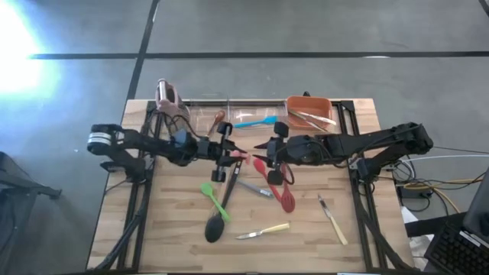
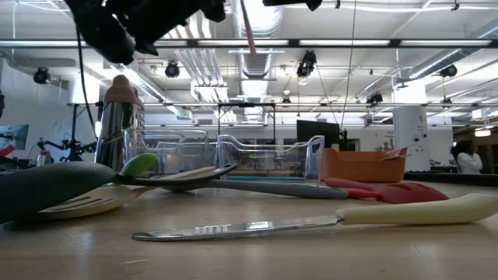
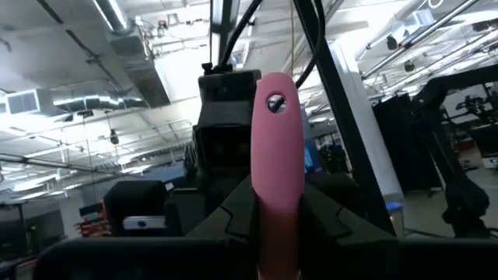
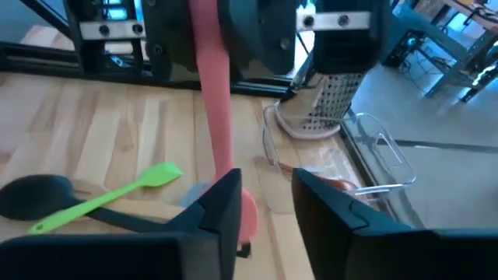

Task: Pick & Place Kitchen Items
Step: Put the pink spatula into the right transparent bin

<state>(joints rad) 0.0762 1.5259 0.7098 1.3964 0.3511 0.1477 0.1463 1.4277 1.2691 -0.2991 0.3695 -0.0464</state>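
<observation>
Wooden desk [image 1: 153,229] in an open workshop with ceiling strip lights. Both arms meet above its middle. The left hand [image 1: 229,150] is clenched on a pink utensil [image 3: 277,155], handle end pointing up. The right hand [image 4: 264,204] is released, its fingers [image 4: 226,204] parted beside that handle; contact appears lost, though the view is tight. Green spatula [image 1: 214,198], black ladle [image 1: 218,223], red spatula [image 1: 281,191] and pale-handled knives [image 1: 263,231] lie on the desk.
</observation>
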